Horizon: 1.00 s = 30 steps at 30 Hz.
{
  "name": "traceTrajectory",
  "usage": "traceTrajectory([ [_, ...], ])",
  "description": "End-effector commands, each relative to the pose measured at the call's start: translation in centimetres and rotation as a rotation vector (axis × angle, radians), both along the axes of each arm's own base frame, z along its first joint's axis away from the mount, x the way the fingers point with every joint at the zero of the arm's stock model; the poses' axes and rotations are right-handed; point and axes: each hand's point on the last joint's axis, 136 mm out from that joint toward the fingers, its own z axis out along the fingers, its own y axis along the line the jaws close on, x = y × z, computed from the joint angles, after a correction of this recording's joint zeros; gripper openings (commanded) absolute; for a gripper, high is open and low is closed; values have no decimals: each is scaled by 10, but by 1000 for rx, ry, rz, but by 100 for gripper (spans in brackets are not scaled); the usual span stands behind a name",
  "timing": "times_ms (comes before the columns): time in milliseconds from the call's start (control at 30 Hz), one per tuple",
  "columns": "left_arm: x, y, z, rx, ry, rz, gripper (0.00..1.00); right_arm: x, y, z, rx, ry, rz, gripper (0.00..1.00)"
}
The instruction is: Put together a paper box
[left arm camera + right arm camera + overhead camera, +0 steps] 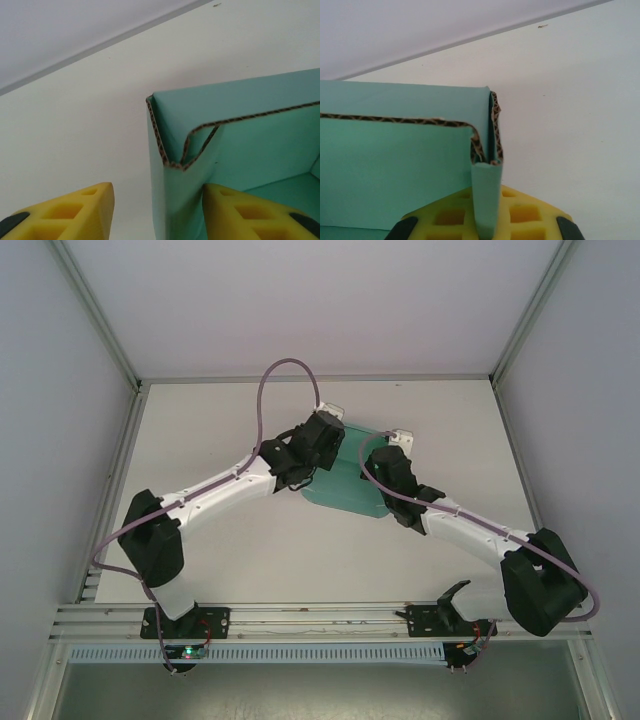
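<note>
Overhead, the teal paper box [345, 490] lies on the white table [250, 540], towards its far side and about midway across. Both arms reach in to it from the near edge. The left gripper [322, 440] hangs over the box's far left corner and the right gripper [385, 462] over its far right corner. A purple cable [285, 370] loops above the left arm.

Next, the left wrist camera looks down at a raised corner of the box [240, 150], where the cut corrugated edges show brown. The left gripper [157, 192] is partly open and straddles the side wall. One yellow finger [75, 210] is outside, over bare table [75, 125] and well clear of the card. The other [250, 210] is inside the box, just beside the wall. Nothing is pinched between them.

Last, the right wrist camera shows the opposite corner [395, 165], where one wall is folded over on itself and its double edge is exposed. The right gripper [486, 222] is clenched on this wall. Its yellow fingers [530, 210] sit pressed together, with a narrow strip of teal card running down between them.
</note>
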Motion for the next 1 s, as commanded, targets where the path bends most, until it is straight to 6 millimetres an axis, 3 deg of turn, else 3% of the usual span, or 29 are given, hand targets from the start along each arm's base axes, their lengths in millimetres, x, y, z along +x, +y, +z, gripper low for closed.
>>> traceTrajectory([
  [0,4,6,-1,-35,1,28,47,-2,-1,11,-7,-36,-16,0],
  [167,16,1,-17,-50,29,31,44,-4,7,17,9,-55,7,0],
  [300,26,7,-20,-15,9,89,19,-6,6,20,15,-67,1,0],
  [433,32,16,-26,38,-11,129,19,-9,-2,22,2,-75,-27,0],
  [567,39,37,-31,156,-50,221,0,-10,-9,25,-25,-80,-52,0],
  [833,46,89,-12,403,-207,462,0,-13,-22,26,-84,-71,-105,0],
  [967,45,102,-4,482,-235,531,0,-12,-21,26,-93,-70,-105,0],
])
